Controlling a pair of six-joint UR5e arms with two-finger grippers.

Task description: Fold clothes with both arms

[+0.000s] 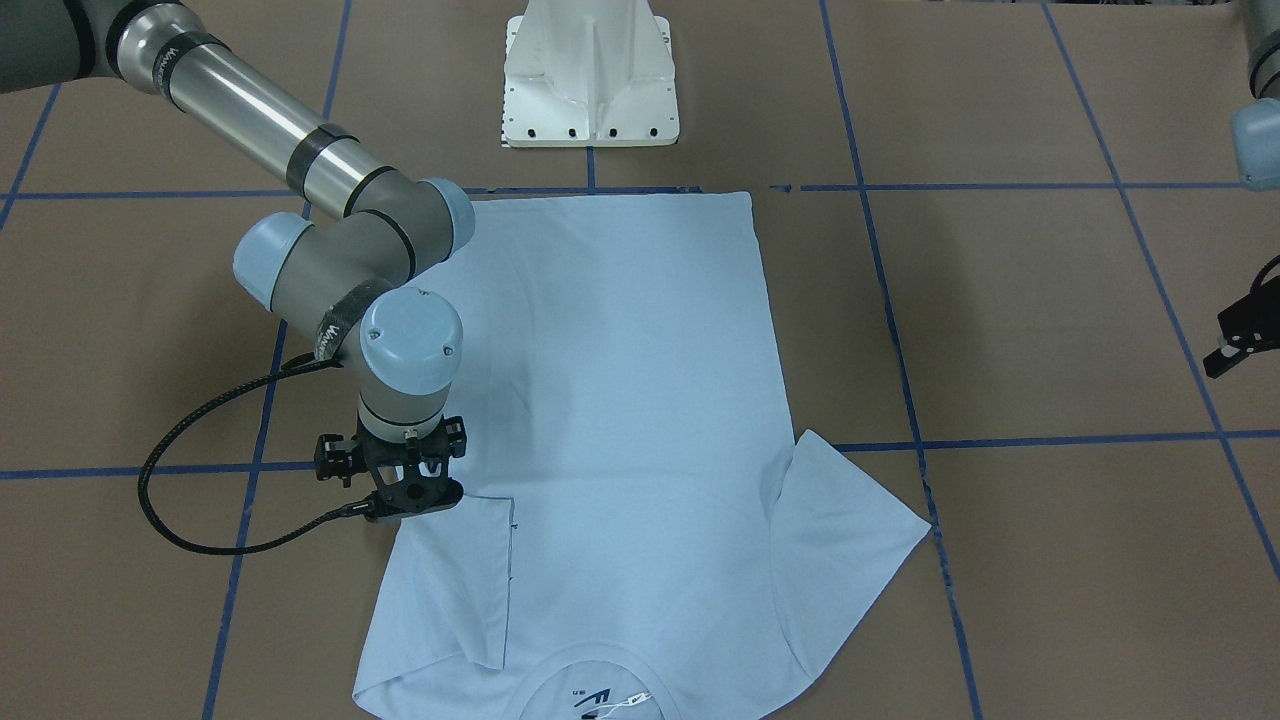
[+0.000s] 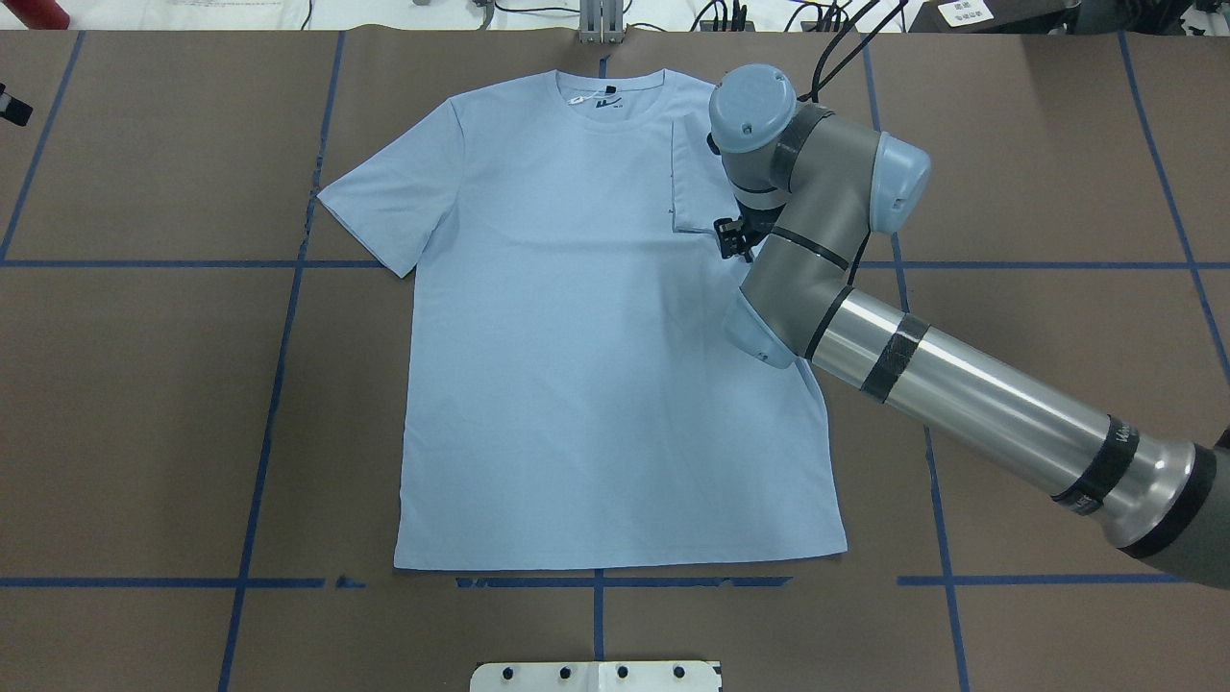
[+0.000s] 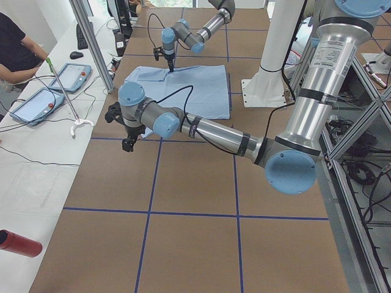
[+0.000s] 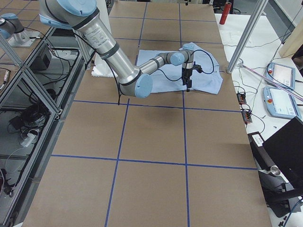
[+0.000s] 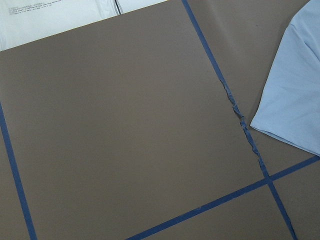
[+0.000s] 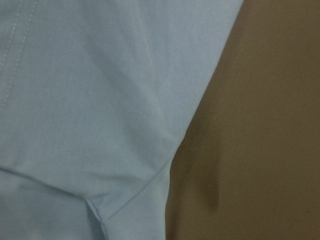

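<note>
The light blue T-shirt (image 2: 577, 365) lies flat on the brown table, its neck label (image 2: 603, 99) at the far edge. One sleeve (image 2: 694, 183) is folded in over the body; the other sleeve (image 2: 394, 202) is spread out. My right gripper (image 2: 732, 240) points straight down at the folded sleeve's lower corner (image 1: 460, 500). Its fingers are open. The right wrist view shows only cloth (image 6: 100, 100) up close beside bare table. My left gripper (image 1: 1240, 345) hovers well off to the side of the spread sleeve, barely in view.
The white pedestal base (image 1: 590, 80) stands just beyond the shirt's hem. Blue tape lines (image 2: 288, 317) grid the table. A red cylinder (image 3: 18, 243) lies on the side bench, where tablets (image 3: 36, 104) rest and a person (image 3: 15, 49) sits.
</note>
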